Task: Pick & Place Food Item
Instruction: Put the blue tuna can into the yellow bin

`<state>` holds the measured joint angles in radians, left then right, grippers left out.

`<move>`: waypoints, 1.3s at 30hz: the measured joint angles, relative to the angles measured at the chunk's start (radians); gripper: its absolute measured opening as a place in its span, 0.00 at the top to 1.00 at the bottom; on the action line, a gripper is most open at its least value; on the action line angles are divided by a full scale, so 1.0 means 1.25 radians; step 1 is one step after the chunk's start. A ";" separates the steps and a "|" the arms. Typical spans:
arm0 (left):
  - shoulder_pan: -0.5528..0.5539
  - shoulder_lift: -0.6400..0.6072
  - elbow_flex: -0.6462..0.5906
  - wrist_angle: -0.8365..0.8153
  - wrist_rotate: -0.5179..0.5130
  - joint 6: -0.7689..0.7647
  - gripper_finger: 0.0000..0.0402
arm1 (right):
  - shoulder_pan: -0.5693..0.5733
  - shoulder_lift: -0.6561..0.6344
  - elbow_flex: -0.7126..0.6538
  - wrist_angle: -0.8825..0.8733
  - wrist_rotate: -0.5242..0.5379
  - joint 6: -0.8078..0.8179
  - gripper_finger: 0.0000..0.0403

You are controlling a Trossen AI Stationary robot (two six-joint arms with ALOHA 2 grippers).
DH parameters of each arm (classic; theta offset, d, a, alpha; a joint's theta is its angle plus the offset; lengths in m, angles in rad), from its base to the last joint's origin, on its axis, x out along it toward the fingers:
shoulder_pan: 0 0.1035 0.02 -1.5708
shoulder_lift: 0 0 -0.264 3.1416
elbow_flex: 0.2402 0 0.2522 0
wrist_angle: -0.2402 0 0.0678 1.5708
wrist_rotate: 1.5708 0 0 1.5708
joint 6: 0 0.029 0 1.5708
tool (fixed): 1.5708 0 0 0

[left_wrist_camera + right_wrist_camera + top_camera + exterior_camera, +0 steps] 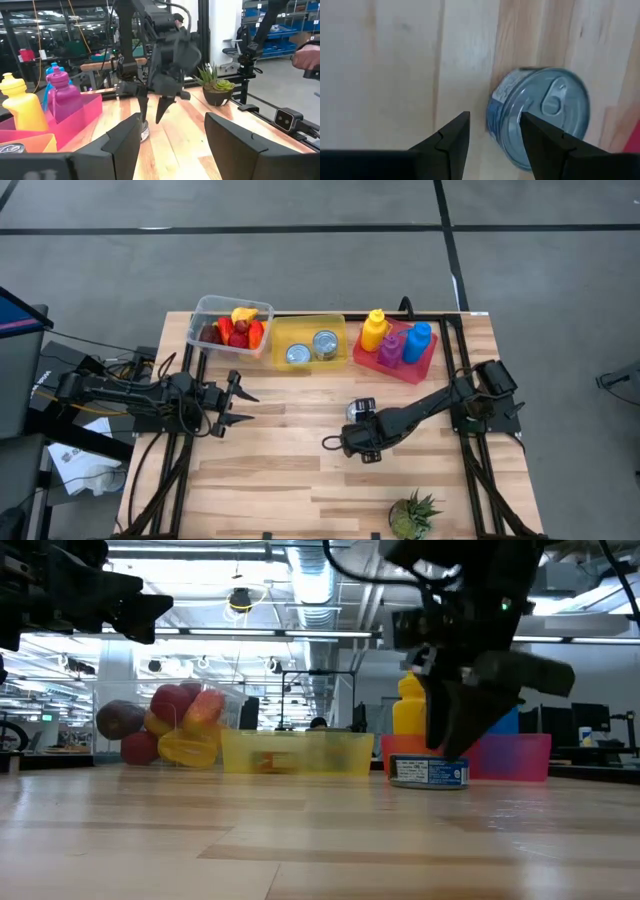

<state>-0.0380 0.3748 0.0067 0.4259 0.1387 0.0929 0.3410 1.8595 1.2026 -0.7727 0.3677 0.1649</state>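
Note:
A round blue-labelled tin can (540,117) with a pull-tab lid stands upright on the wooden table (290,470), just near of the pink bin; it also shows in the high view as the can (360,409). My right gripper (494,120) is open and points steeply down, close beside the can and above the boards. Nothing lies between its fingers. It shows from the side as the right gripper (455,735) over the can (428,772). My left gripper (238,406) stands open and level at the table's left, away from the can.
Along the far edge stand a clear bin of fruit (230,326), a yellow bin (309,341) holding two cans, and a pink bin (396,348) with bottles. A small potted plant (413,515) sits at the near right edge.

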 joint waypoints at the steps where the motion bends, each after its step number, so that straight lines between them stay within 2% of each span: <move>1: 0.000 0.000 0.000 0.000 0.000 0.000 0.48 | -0.003 0.012 0.000 -0.004 0.000 0.004 0.59; 5: 0.000 0.000 0.000 -0.001 0.000 0.000 0.48 | -0.007 0.045 0.003 -0.016 0.020 0.005 0.59; 9: 0.000 0.004 0.000 -0.007 -0.004 0.000 0.48 | 0.001 0.090 0.004 -0.022 0.111 0.003 0.63; 12: 0.000 0.006 0.000 -0.008 -0.012 0.000 0.48 | 0.012 0.113 0.004 -0.030 0.166 -0.006 0.74; 15: 0.000 0.006 0.000 -0.007 -0.029 -0.002 0.48 | 0.027 0.119 0.003 -0.034 0.192 -0.033 0.91; 17: 0.000 0.006 0.000 -0.006 -0.038 -0.003 0.48 | 0.039 0.119 0.003 -0.035 0.202 -0.054 0.97; 23: 0.000 0.006 0.000 -0.006 -0.078 -0.003 0.48 | 0.076 0.120 0.017 -0.049 0.261 -0.089 1.00; 29: 0.000 0.006 0.000 0.001 -0.098 -0.003 0.48 | 0.092 0.124 0.050 -0.040 0.253 -0.154 1.00; 39: 0.000 0.006 0.000 0.003 -0.099 -0.005 0.48 | 0.016 0.123 0.162 0.040 0.305 -0.332 1.00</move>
<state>-0.0380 0.3824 0.0067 0.4301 0.0145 0.0862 0.3613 2.0128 1.4047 -0.7228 0.7488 -0.2501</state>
